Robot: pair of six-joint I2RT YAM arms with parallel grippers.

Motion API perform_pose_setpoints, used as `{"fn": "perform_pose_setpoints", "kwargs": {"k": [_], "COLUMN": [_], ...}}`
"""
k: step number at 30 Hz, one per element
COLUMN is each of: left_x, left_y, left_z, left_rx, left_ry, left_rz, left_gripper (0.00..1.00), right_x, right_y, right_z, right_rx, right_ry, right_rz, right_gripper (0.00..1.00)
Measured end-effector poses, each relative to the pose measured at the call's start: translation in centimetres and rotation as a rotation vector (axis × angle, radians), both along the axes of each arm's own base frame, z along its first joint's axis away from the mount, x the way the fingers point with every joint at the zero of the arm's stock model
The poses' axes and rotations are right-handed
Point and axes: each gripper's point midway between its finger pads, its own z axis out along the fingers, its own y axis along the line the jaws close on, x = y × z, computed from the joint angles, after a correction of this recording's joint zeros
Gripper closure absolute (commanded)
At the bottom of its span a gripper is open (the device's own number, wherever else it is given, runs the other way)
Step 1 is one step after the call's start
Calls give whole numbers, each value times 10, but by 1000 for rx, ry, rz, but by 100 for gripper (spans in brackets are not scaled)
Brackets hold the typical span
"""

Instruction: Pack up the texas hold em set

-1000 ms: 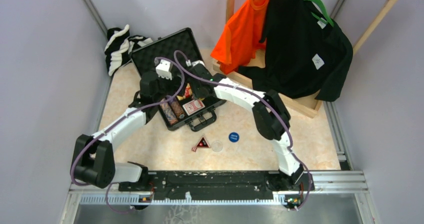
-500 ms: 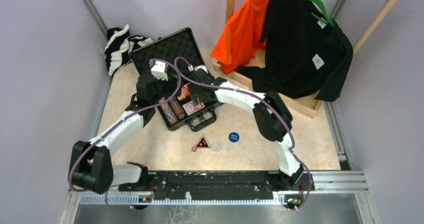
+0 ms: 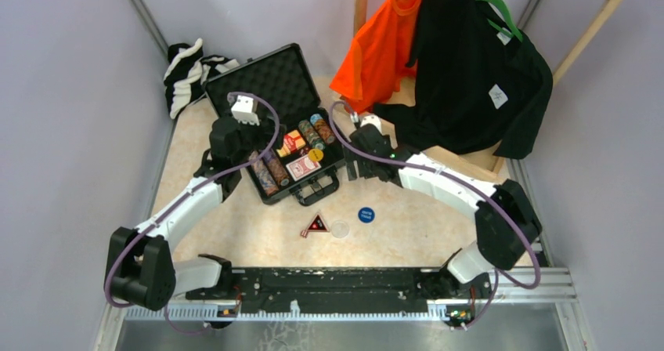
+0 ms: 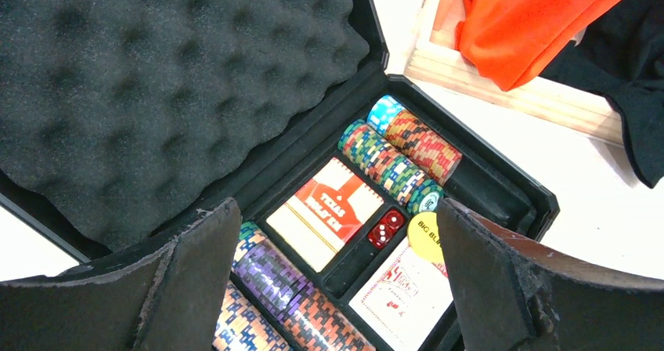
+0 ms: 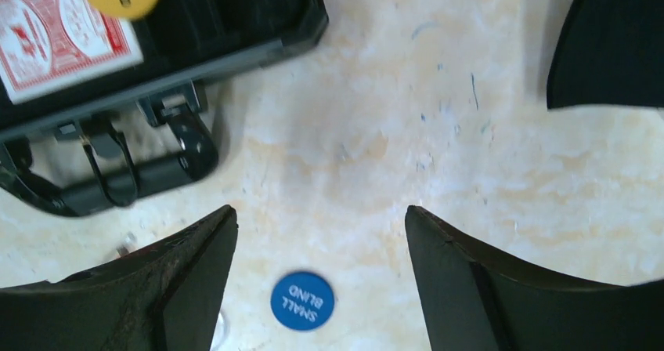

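Observation:
The black briefcase (image 3: 235,92) lies open with its foam lid up. Its tray holds rows of multicoloured chips (image 4: 399,159), a Texas Hold'em box (image 4: 325,210), red dice, a red card deck (image 3: 302,168) and a yellow disc (image 3: 315,154) on that deck. The blue disc (image 3: 366,215), the clear disc (image 3: 340,228) and the black-red triangle (image 3: 315,225) lie on the table in front of the case. My left gripper (image 4: 337,210) is open and empty above the tray. My right gripper (image 5: 319,214) is open and empty above the table right of the case, with the blue disc (image 5: 302,300) just below it.
A wooden rack base (image 3: 470,163) with an orange shirt (image 3: 384,45) and a black shirt (image 3: 478,69) stands at the back right. A striped cloth (image 3: 188,73) lies at the back left. The case handle (image 5: 133,171) sticks out towards the front.
My right arm has drawn back from over the case to the table on its right. The yellow disc now shows on the red deck. My left gripper has shifted slightly left.

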Motion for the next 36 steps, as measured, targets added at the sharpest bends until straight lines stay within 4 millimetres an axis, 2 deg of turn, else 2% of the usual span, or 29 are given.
{"fn": "perform_pose_setpoints", "kwargs": {"k": [4, 9, 12, 18, 25, 33, 36], "left_x": [-1, -1, -4, -5, -6, -6, -6], "left_y": [-3, -4, -5, -6, -6, -8, -8], "left_z": [1, 1, -1, -2, -4, -3, -3], "left_rx": [-16, -27, -30, -37, -39, -42, -42], "left_ry": [1, 2, 5, 10, 15, 12, 12], "left_rz": [-9, -16, -22, -29, -29, -36, -36], "left_gripper": [1, 1, 1, 1, 1, 1, 1], "right_x": [-26, -73, -87, -101, -112, -106, -101], "right_y": [-8, -12, -17, -24, -15, -15, -11], "right_z": [-15, -59, -74, -92, -96, -100, -100], "right_rx": [-10, -74, -87, -79, -58, -67, -64], "right_ry": [29, 129, 164, 207, 216, 190, 178], "right_rz": [4, 43, 39, 16, 22, -6, -16], "right_gripper": [22, 22, 22, 22, 22, 31, 37]}}
